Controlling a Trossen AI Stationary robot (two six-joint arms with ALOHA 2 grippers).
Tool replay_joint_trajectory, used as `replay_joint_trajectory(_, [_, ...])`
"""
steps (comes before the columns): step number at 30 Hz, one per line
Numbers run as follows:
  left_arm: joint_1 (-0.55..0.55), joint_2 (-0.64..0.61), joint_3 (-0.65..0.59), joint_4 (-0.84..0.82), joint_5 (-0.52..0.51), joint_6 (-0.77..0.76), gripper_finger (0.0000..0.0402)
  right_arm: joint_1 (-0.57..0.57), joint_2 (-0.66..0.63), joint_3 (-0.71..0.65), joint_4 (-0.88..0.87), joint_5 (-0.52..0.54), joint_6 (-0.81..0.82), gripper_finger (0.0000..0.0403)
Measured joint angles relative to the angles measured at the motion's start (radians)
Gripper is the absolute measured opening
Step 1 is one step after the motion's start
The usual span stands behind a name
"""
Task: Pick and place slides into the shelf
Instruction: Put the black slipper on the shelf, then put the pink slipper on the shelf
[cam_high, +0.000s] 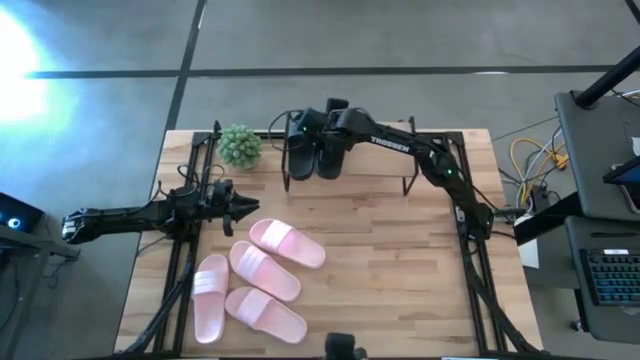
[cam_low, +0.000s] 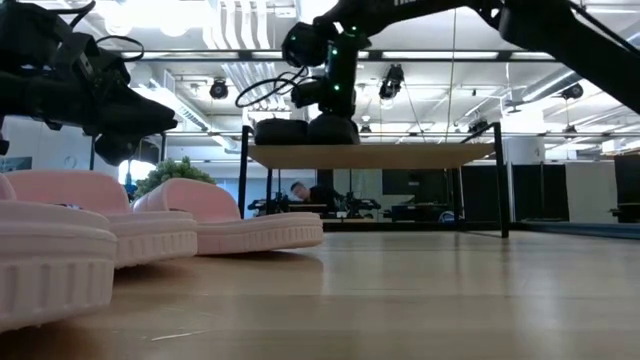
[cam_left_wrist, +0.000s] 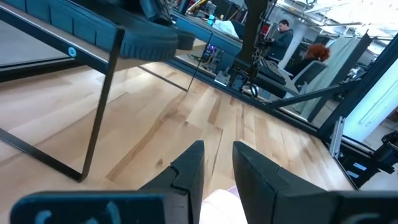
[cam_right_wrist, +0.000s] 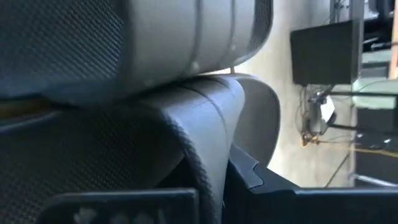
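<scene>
A: Starting from the left. How far along?

B: Roughly a third, judging by the count. Left hand (cam_high: 243, 208) first: hovers low over the pale butcher-block desk (cam_high: 400, 280), dark fingers (cam_left_wrist: 189, 169) parted a little, pinching nothing. Points rightward across the desk, past the pink group.

A: And the group itself?

B: Four pale pink open-toe slides (cam_high: 287, 243), all lying flat on the desk, none shelved yet. Packed side by side, some touching. Look soft and moulded: wide smooth straps, ribbed edges along the soles in the low view. Probably give a little under a squeeze.

A: Further right?

B: Small green bushy plant (cam_high: 240, 145) at the back of the desk. Then the low shelf with a light plank top and thin black metal legs (cam_high: 375, 165), and on its left end two black slides (cam_high: 300, 157), upright on their soles, touching each other. Matte, with a fine woven-looking grain on the footbed in the right wrist view.

A: Right hand?

B: Right hand (cam_high: 328, 125) sits directly over the right-hand black slide, touching it or nearly so. Clamped or released: cannot tell.

A: So what remains?

B: All four pink ones. Plenty of bare plank to the right of the black pair.
</scene>
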Motion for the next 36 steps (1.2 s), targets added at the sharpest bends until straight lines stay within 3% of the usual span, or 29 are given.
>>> replay_joint_trajectory(16, [0.000,0.002,0.000,0.000,0.000,0.000,0.0070,0.013,-0.043,0.050,-0.056,-0.042,0.076,0.0179])
replay_joint_trajectory(25, [0.000,0.004,0.000,0.001,0.000,0.000,0.0070,0.039,-0.112,0.050,-0.113,-0.055,0.103,0.0203])
replay_joint_trajectory(29, [0.000,0.004,0.000,0.013,-0.006,0.037,0.0070,0.065,-0.192,0.050,-0.138,-0.192,0.159,0.0203])
replay_joint_trajectory(33, [0.000,0.003,0.000,0.156,-0.064,0.275,0.0070,0.077,-0.281,0.049,-0.175,-0.516,0.264,0.0203])
replay_joint_trajectory(36, [0.000,0.001,0.000,0.236,-0.065,0.380,0.0070,0.081,-0.332,0.049,-0.195,-0.611,0.370,0.0203])
